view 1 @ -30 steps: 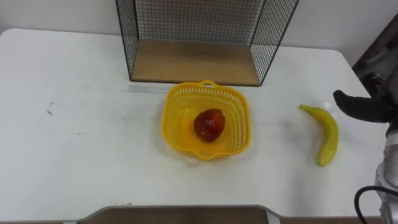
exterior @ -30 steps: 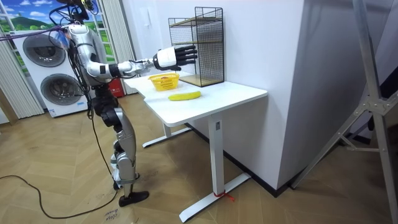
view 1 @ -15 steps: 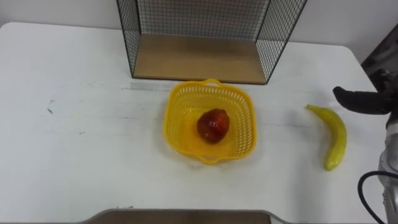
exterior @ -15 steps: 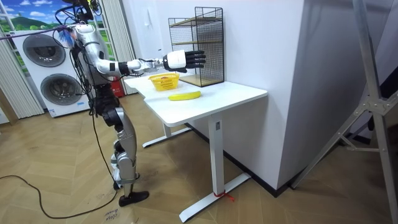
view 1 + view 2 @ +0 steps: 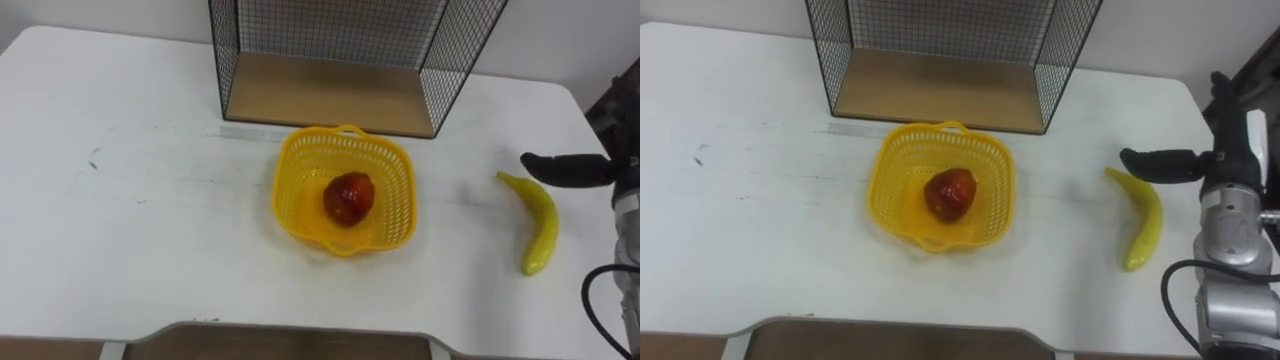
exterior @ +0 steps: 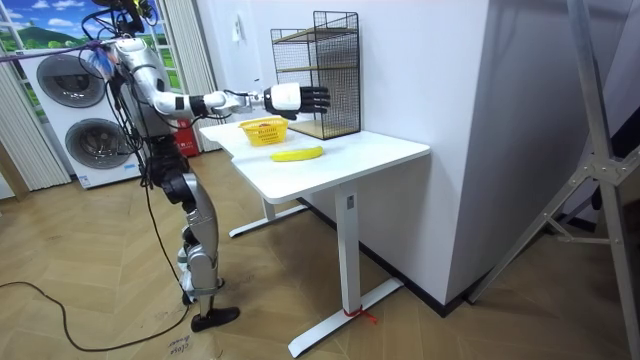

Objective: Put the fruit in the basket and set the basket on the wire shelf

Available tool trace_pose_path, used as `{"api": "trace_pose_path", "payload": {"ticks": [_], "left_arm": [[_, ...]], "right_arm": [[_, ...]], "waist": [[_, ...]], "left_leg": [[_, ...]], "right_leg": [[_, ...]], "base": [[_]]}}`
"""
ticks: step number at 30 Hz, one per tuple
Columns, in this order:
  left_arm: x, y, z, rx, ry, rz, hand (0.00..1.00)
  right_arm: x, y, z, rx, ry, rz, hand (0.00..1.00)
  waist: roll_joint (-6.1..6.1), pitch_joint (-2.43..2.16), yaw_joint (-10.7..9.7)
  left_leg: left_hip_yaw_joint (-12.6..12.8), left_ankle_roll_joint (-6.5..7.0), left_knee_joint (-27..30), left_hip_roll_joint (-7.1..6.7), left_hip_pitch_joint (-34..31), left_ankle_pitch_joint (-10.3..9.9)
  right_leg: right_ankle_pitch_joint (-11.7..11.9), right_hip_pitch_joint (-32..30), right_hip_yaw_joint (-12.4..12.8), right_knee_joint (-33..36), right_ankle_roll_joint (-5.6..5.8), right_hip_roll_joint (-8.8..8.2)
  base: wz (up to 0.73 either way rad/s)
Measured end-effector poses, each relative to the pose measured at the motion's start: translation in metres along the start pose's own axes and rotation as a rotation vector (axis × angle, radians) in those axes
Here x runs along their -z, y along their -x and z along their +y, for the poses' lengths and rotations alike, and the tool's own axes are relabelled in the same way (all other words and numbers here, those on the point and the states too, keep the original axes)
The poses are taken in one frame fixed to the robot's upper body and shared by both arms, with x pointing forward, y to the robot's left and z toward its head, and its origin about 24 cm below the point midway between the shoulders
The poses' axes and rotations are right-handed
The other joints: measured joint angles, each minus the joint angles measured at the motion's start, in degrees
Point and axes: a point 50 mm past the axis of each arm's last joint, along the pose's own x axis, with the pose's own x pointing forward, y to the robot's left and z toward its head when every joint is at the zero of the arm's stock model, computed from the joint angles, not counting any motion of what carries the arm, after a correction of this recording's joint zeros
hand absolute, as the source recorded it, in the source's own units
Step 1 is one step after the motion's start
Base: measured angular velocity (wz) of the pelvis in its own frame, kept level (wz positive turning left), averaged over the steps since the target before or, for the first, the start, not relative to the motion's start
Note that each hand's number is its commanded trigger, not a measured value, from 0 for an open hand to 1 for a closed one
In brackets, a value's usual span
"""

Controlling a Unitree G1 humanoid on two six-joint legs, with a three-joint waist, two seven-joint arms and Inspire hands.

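Note:
A yellow plastic basket (image 5: pixel 292 168) sits in the middle of the white table with a red apple (image 5: pixel 348 197) inside it. To its right a yellow banana (image 5: pixel 540 220) lies on the table. Behind the basket stands the black wire shelf (image 5: pixel 330 90) with a wooden floor, its front facing me. My right hand (image 5: pixel 565 168) comes in from the right edge with straight dark fingers, hovering well above the banana's far end and holding nothing. The room view has that hand (image 6: pixel 300 97) stretched out above the table, higher than the basket.
The table (image 5: pixel 130 230) has wide bare room left of the basket. The brown wooden floor shows past its near edge. I stand at the table's long side, with washing machines (image 6: pixel 75 120) behind me at the room view's left.
My right arm has stretched farther out over the table, and its fingers point forward, away from me. The eye view has shifted a little; basket, apple and banana stay put.

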Motion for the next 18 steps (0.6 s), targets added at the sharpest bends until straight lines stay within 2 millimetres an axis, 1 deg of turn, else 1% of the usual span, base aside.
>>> {"api": "trace_pose_path", "payload": {"ticks": [5,7,9,12,14,17,18], "left_arm": [[-0.001,0.0,0.0,0.0,-0.001,-0.001,0.0],[0.0,0.0,0.0,0.0,-0.001,0.001,0.0],[0.0,0.0,0.0,0.001,-0.001,0.004,0.0],[-0.001,0.0,0.0,0.007,-0.001,0.002,0.0],[-0.001,0.0,0.0,0.013,-0.001,0.002,0.0],[-0.002,0.0,0.0,0.013,0.001,-0.001,0.0],[-0.002,0.0,0.0,0.013,0.003,-0.001,0.0]], "right_arm": [[0.014,-0.005,0.005,-0.067,-0.002,0.086,0.0],[0.018,-0.005,0.007,-0.096,0.0,0.103,0.0],[0.022,-0.007,0.009,-0.112,0.001,0.127,0.0],[0.027,-0.01,0.007,-0.126,0.019,0.159,0.0],[0.027,-0.011,0.004,-0.123,0.02,0.158,0.0],[0.026,-0.011,0.001,-0.119,0.025,0.159,0.0],[0.028,-0.011,0.001,-0.12,0.025,0.163,0.0]], "waist": [[0.35,0.0,0.0],[0.93,-0.16,0.1],[1.19,-0.28,0.2],[1.18,-0.27,0.2],[1.1,-0.22,0.1],[0.81,0.02,0.0],[0.68,0.34,0.0]], "left_leg": [[-0.6,-0.01,0.7,0.01,-0.3,0.0],[-0.7,-0.01,0.7,0.0,-0.3,0.0],[-0.8,-0.01,0.7,-0.03,-0.1,0.0],[-0.9,-0.01,0.7,-0.05,-0.1,0.0],[-0.9,-0.01,0.7,-0.06,0.0,0.0],[-0.9,-0.01,0.8,-0.05,0.0,0.0],[-1.0,0.0,0.8,-0.05,0.1,0.0]], "right_leg": [[0.0,0.1,-0.3,0.0,-0.01,0.03],[0.0,0.0,-0.3,0.0,-0.01,0.03],[0.0,0.0,-0.4,0.0,-0.01,-0.21],[0.0,0.1,-0.5,0.0,-0.01,-0.35],[0.0,0.2,-0.5,0.0,-0.01,-0.36],[0.0,0.5,-0.6,0.0,-0.01,-0.35],[0.0,0.7,-0.6,0.0,-0.01,-0.35]], "base": [[0.06],[0.02],[0.0],[0.0],[0.0],[0.0],[0.0]]}}
